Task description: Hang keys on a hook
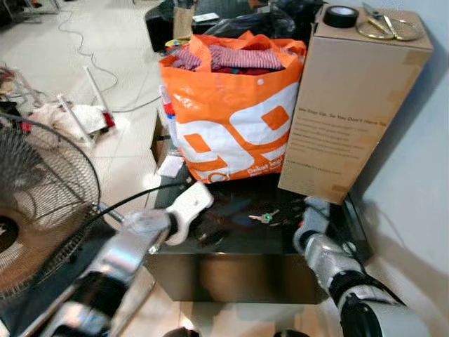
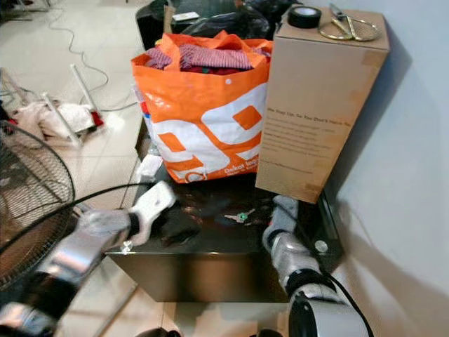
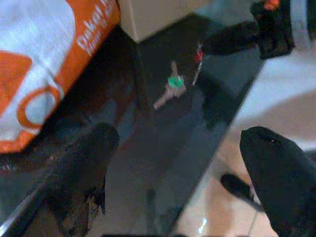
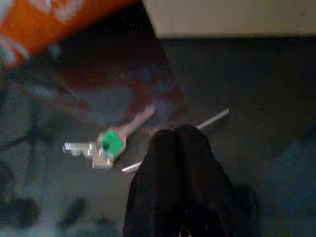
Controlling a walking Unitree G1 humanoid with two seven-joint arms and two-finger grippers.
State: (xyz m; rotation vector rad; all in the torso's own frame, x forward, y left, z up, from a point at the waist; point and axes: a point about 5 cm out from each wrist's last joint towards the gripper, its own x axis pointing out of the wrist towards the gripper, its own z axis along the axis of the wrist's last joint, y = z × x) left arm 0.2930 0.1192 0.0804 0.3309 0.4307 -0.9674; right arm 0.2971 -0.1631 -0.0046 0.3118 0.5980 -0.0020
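On the dark glossy table (image 1: 231, 246) against the pale wall, an orange shopping bag (image 1: 231, 112) stuffed with red striped cloth is standing beside a tall cardboard box (image 1: 347, 105); the two are touching or nearly so. A roll of black tape (image 1: 342, 15) and a pair of scissors (image 1: 386, 24) are lying on top of the box. Off to the robot's left a floor fan (image 1: 38, 203) is standing on the tiled floor, with a dark cable (image 1: 84, 49) trailing across the tiles behind it.

Both silver arms are reaching over the front of the table. The left claw (image 3: 182, 177) is hovering well above the table's front part, left of the keys, its two black fingers spread wide with nothing between them. The right claw (image 4: 178, 158) is lying low on the tabletop just in front of the box, its fingers pressed together so that they are looking like one dark mass; the tips are sitting right at a thin, straight piece of metal, touching it or all but, though I cannot tell whether any of it is pinched between them.

The keys (image 1: 265, 217) are lying flat on the table between the two claws, in front of the gap where bag meets box. One silver key is wearing a green cap (image 4: 111, 143), and a small red tag (image 3: 199, 53) is showing at the end nearest the right claw.
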